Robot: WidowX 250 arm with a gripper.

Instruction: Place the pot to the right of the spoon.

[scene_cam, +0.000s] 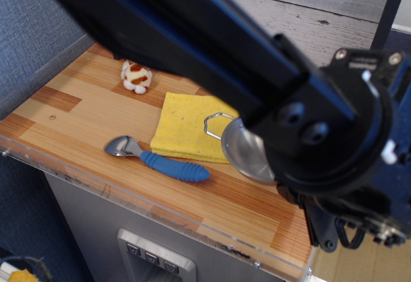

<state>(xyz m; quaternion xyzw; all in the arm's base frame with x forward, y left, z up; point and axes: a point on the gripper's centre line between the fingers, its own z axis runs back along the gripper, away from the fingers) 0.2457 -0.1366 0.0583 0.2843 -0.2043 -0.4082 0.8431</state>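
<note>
So the pot (244, 153) is seen at the right end of the spoon (157, 158), partly over the yellow cloth (189, 124), mostly hidden by the blurry arm. The tool can't be made out, so its grip can't be told. A toy (136, 76) is parked at the back of the counter (77, 112).

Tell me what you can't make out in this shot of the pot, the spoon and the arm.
One view only.
- Gripper: its fingers are hidden behind the arm's big blurred body, so open or shut is unknown.
- Pot: the right half is covered by the arm; whether it rests on the table or hangs above is unclear.
- Toy animal: its top is hidden by the arm.
- Spoon and yellow cloth show clearly.
</note>
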